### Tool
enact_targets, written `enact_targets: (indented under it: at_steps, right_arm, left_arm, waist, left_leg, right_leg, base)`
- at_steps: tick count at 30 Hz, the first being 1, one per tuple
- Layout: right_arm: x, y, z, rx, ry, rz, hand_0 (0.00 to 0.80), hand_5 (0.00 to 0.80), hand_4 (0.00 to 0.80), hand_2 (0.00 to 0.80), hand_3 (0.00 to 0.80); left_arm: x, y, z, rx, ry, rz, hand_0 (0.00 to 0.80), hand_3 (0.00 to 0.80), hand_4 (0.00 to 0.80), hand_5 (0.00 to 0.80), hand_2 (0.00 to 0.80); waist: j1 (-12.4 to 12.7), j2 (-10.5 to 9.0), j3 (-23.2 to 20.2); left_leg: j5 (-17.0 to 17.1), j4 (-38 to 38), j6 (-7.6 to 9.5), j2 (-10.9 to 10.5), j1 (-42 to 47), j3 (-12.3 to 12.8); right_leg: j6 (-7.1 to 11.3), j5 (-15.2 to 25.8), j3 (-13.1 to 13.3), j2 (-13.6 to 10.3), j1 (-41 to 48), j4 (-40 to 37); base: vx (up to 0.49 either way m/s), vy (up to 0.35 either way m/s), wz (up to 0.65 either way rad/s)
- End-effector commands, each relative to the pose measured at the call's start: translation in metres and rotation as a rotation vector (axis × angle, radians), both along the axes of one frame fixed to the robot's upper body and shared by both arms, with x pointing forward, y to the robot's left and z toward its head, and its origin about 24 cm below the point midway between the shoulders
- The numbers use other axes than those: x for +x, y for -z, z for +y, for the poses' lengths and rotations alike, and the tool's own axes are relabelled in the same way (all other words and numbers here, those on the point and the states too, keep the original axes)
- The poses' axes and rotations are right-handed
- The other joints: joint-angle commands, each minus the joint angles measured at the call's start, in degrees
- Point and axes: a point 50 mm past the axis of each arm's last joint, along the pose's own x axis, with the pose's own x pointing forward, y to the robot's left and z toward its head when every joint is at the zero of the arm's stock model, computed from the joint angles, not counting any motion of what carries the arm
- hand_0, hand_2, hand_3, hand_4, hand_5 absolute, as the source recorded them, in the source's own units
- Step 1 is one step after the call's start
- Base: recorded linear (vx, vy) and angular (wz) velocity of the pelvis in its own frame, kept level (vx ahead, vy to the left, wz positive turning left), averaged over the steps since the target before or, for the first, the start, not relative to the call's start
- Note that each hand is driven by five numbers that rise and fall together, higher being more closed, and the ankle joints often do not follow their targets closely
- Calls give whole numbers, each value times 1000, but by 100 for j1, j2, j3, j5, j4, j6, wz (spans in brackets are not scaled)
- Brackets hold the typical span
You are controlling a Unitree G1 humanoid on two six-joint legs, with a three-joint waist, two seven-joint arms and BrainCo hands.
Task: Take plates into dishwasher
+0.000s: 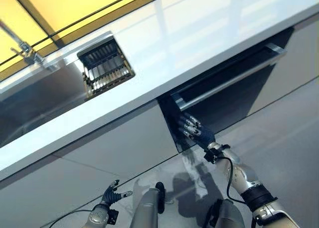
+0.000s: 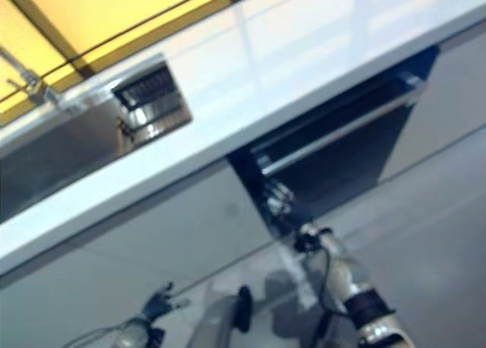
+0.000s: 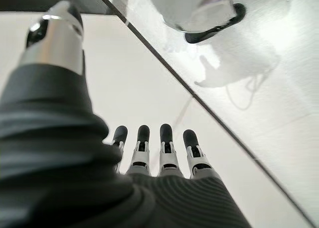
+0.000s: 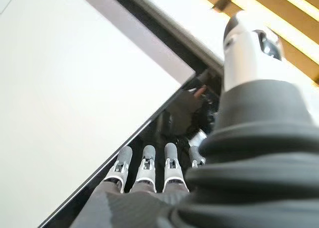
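Note:
The dishwasher (image 1: 234, 96) has a dark glossy front under the white counter, with a long silver handle bar (image 1: 227, 81) across its top. My right hand (image 1: 196, 130) is open, fingers straight, with its tips at the door's left edge just below the handle. In the right wrist view the straight fingers (image 4: 147, 164) point at the dark door (image 4: 172, 123), which mirrors the hand. Plates stand in a rack (image 1: 105, 68) set in the sink. My left hand (image 1: 110, 195) hangs low beside the white cabinet front, open and holding nothing, its fingers (image 3: 167, 141) relaxed.
A steel sink basin (image 1: 45, 96) with a faucet (image 1: 22, 51) lies at the counter's left. The white countertop (image 1: 199, 29) runs across the view. White cabinet fronts (image 1: 114, 148) flank the dishwasher, above grey floor (image 1: 289, 138).

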Motion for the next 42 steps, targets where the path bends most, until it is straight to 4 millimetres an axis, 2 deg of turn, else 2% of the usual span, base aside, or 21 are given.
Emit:
enact_targets:
  at_steps: [1,2,3,5,6,8,9,11,14,15,16,17,18,21,24,27,28,29,32,38,42]
  right_arm:
    - [13,-32,-3,20,30,-136,0,0,0,0,0]
    - [16,-35,-8,0,48,-144,0,0,0,0,0]
    - [24,-45,-24,-35,98,-168,0,0,0,0,0]
    - [28,-51,-31,-51,122,-181,0,0,0,0,0]
    - [34,-62,-42,-71,177,-197,0,0,0,0,0]
    - [41,-73,-53,-101,232,-213,0,0,0,0,0]
    - [47,-82,-64,-153,301,-232,0,0,0,0,0]
    - [51,-87,-71,-186,353,-215,0,0,0,0,0]
    - [55,-98,-81,-230,395,-227,0,0,0,0,0]
    - [55,-102,-85,-239,415,-229,0,0,0,0,0]
    - [55,-102,-86,-240,418,-225,0,0,0,0,0]
    - [56,-102,-87,-238,421,-224,0,0,0,0,0]
    - [57,-102,-90,-251,436,-202,0,0,0,0,0]
    - [57,-96,-94,-270,458,-168,0,0,0,0,0]
    - [57,-82,-98,-333,466,-104,0,0,0,0,0]
    - [50,-47,-107,-416,448,33,0,0,0,0,0]
    - [49,-43,-108,-425,447,39,0,0,0,0,0]
    - [44,-25,-110,-448,427,103,0,0,0,0,0]
    - [37,-2,-110,-470,407,171,0,0,0,0,0]
    - [0,77,-115,-537,433,434,0,0,0,0,0]
    - [-21,104,-122,-530,497,534,0,0,0,0,0]
  left_arm:
    - [-14,-2,21,63,0,-5,0,0,0,0,0]
    - [-17,-2,24,64,-13,-3,0,0,0,0,0]
    - [-22,-2,32,79,-28,1,0,0,0,0,0]
    - [-24,-3,35,84,-32,2,0,0,0,0,0]
    - [-26,-4,40,90,-37,9,0,0,0,0,0]
    - [-25,-6,44,102,-36,15,0,0,0,0,0]
    - [-25,-7,49,109,-40,17,0,0,0,0,0]
    - [-26,-8,52,112,-44,27,0,0,0,0,0]
    - [-26,-9,56,110,-50,16,0,0,0,0,0]
    - [-24,-11,58,105,-55,3,0,0,0,0,0]
    - [-24,-11,58,104,-57,2,0,0,0,0,0]
    - [-23,-12,59,104,-57,-1,0,0,0,0,0]
    - [-20,-15,59,99,-59,-16,0,0,0,0,0]
    - [-15,-18,59,94,-58,-35,0,0,0,0,0]
    - [-10,-20,58,87,-61,-57,0,0,0,0,0]
    - [-1,-26,56,87,-66,-97,0,0,0,0,0]
    - [0,-27,57,87,-67,-101,0,0,0,0,0]
    - [5,-30,58,91,-71,-115,0,0,0,0,0]
    - [12,-35,60,97,-78,-128,0,0,0,0,0]
    - [27,-45,64,71,-100,-153,0,0,0,0,0]
    - [27,-43,60,48,-90,-141,0,0,0,0,0]
  waist:
    - [135,-143,-168]
    - [217,-157,-163]
    - [428,-209,-140]
    - [511,-217,-122]
    - [637,-269,-99]
    - [770,-292,-61]
    - [912,-286,-44]
    - [997,-344,-26]
    - [1119,-377,34]
    - [1183,-386,53]
    - [1176,-436,63]
    - [1184,-446,67]
    - [1234,-463,68]
    - [1244,-499,68]
    - [1226,-533,65]
    - [1184,-588,49]
    - [1181,-596,44]
    - [1166,-628,18]
    - [1132,-681,-36]
    - [1033,-734,-286]
    - [998,-710,-419]
  left_leg:
    - [538,-524,396,-122,200,310]
    - [539,-542,402,-150,204,278]
    - [520,-552,427,-217,199,191]
    - [505,-545,441,-246,193,160]
    - [296,-411,415,-337,188,77]
    - [230,-356,454,-413,158,13]
    - [363,-435,549,-444,99,-13]
    - [175,-378,545,-526,127,-113]
    - [176,-458,599,-563,121,-192]
    - [339,-598,682,-552,94,-181]
    - [167,-532,643,-592,121,-230]
    - [172,-552,649,-597,123,-238]
    - [341,-694,715,-579,91,-217]
    - [383,-816,724,-570,108,-233]
    - [432,-942,720,-550,136,-232]
    - [557,-1208,701,-489,183,-207]
    - [567,-1234,700,-488,185,-210]
    - [618,-1338,690,-469,190,-213]
    - [682,-1506,659,-452,230,-235]
    - [919,-2073,531,-373,405,-262]
    - [971,-2216,467,-377,478,-285]
  right_leg:
    - [230,987,268,-135,374,-383]
    - [255,1006,206,-167,445,-427]
    - [300,1063,47,-242,613,-502]
    - [324,1093,-11,-277,677,-524]
    - [441,1006,17,-349,756,-439]
    - [485,1070,-44,-394,836,-466]
    - [452,1299,-189,-412,874,-578]
    - [582,1263,-150,-443,974,-576]
    - [650,1418,-225,-476,1086,-709]
    - [603,1663,-346,-483,1129,-864]
    - [703,1572,-262,-489,1175,-831]
    - [713,1604,-271,-487,1196,-860]
    - [664,1844,-379,-483,1225,-1018]
    - [692,1948,-407,-450,1294,-1184]
    - [714,2042,-393,-419,1323,-1347]
    - [744,2153,-379,-325,1384,-1738]
    - [744,2171,-374,-314,1392,-1783]
    - [754,2213,-364,-268,1427,-1958]
    - [770,2241,-338,-190,1503,-2211]
    - [812,2222,-317,35,1864,-2923]
    - [809,2159,-325,128,2104,-3202]
  base:
    - [65,39,21]
    - [74,19,24]
    - [83,16,26]
    - [90,-15,37]
    - [118,-34,44]
    - [33,-29,32]
    - [6,-35,32]
    - [40,-30,32]
    - [-41,-18,28]
    - [-15,-46,22]
    - [-10,-41,13]
    - [-25,-51,5]
    - [-95,-22,2]
    - [-56,-24,10]
    - [-39,-23,1]
    - [-79,-51,-3]
    - [-83,-74,0]
    - [-62,-75,-1]
    - [-48,-85,3]
    - [-23,-103,0]
    - [3,-43,5]
